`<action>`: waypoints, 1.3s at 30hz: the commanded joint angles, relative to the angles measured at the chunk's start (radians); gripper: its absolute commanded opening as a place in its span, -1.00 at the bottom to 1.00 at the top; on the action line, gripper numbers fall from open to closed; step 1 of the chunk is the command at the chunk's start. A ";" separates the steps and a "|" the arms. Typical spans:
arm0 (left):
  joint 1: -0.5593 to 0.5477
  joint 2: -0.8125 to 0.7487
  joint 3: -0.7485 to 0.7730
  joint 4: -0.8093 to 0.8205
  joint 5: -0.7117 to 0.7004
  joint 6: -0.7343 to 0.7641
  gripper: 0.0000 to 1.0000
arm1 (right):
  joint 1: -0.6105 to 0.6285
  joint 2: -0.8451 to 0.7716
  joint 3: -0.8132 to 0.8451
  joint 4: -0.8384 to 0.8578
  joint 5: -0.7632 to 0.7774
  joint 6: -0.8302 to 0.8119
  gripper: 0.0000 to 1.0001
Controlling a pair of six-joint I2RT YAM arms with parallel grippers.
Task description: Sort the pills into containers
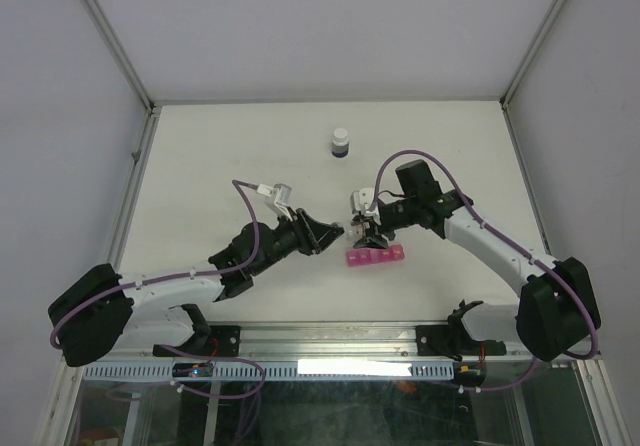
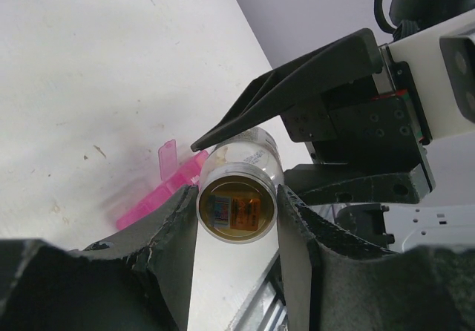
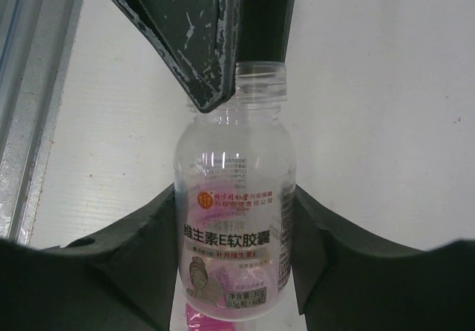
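Observation:
A small clear vial (image 3: 234, 197) with a printed label lies between the fingers of my right gripper (image 3: 236, 197), which is shut on its body. Its threaded neck (image 3: 261, 86) is bare and points at my left gripper (image 2: 237, 197). The vial's end (image 2: 237, 206) is a round gold-tinted face with a pale rim, and my left fingers press it on both sides. Both grippers, left (image 1: 338, 232) and right (image 1: 365, 232), meet just above the pink organizer strip (image 1: 375, 258). The strip also shows in the left wrist view (image 2: 159, 197), one lid (image 2: 169, 156) raised. No pills show.
A dark bottle with a white cap (image 1: 341, 144) stands upright at the back of the white table. A metal rail (image 1: 330, 341) runs along the near edge, also seen in the right wrist view (image 3: 30, 86). Frame posts rise at the table's corners.

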 commanded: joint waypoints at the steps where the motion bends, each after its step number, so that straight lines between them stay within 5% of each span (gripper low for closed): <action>1: 0.006 -0.069 0.033 -0.006 -0.093 -0.101 -1.00 | -0.003 -0.002 0.035 -0.004 0.009 0.027 -1.00; 14: 0.012 -0.081 0.014 -0.024 -0.060 -0.258 -1.00 | -0.016 -0.019 0.032 -0.031 -0.022 -0.013 -1.00; 29: 0.089 -0.050 -0.061 -0.140 -0.224 -0.060 -1.00 | -0.110 -0.061 0.042 -0.023 -0.153 0.040 -1.00; 35: 0.278 0.056 -0.024 -0.179 -0.059 -0.030 -0.98 | -0.212 -0.137 -0.009 0.187 -0.198 0.275 -1.00; 39: 0.305 0.118 0.026 -0.246 -0.186 -0.052 -0.95 | -0.289 -0.180 -0.064 0.446 -0.165 0.580 -1.00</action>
